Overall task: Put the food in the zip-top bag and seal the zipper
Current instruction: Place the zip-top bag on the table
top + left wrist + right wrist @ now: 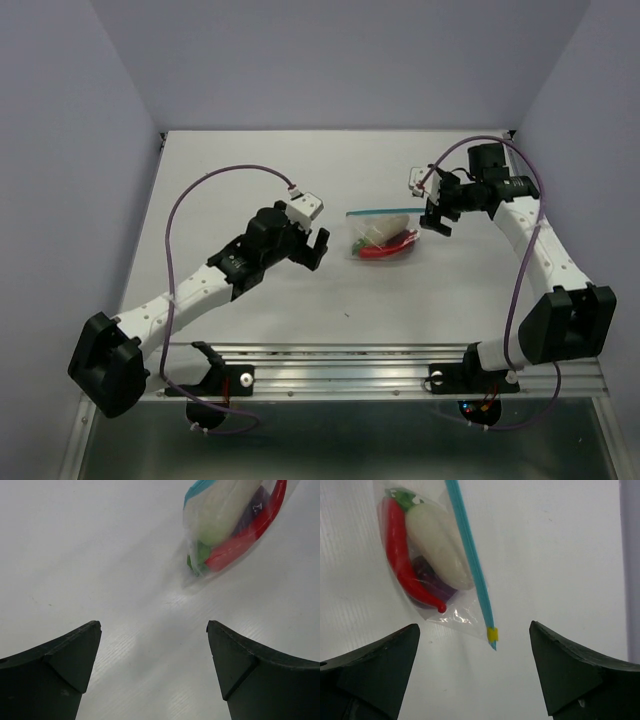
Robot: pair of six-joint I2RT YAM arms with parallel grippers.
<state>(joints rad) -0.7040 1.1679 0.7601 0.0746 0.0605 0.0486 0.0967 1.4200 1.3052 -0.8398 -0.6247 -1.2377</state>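
The clear zip-top bag (382, 234) lies flat on the white table between the arms. Inside it are the white radish (440, 545) with green leaves, the red chili (402, 565) and the purple onion (431, 577). The light-blue zipper (470, 550) runs along the bag's far edge, with a small yellow slider (492, 634) at its right end. My left gripper (318, 246) is open and empty just left of the bag (225, 525). My right gripper (437, 222) is open and empty just right of the bag, above the table.
The white table (250, 170) is walled by pale panels at back and sides. A metal rail (330, 365) with both arm bases runs along the near edge. Purple cables loop above each arm.
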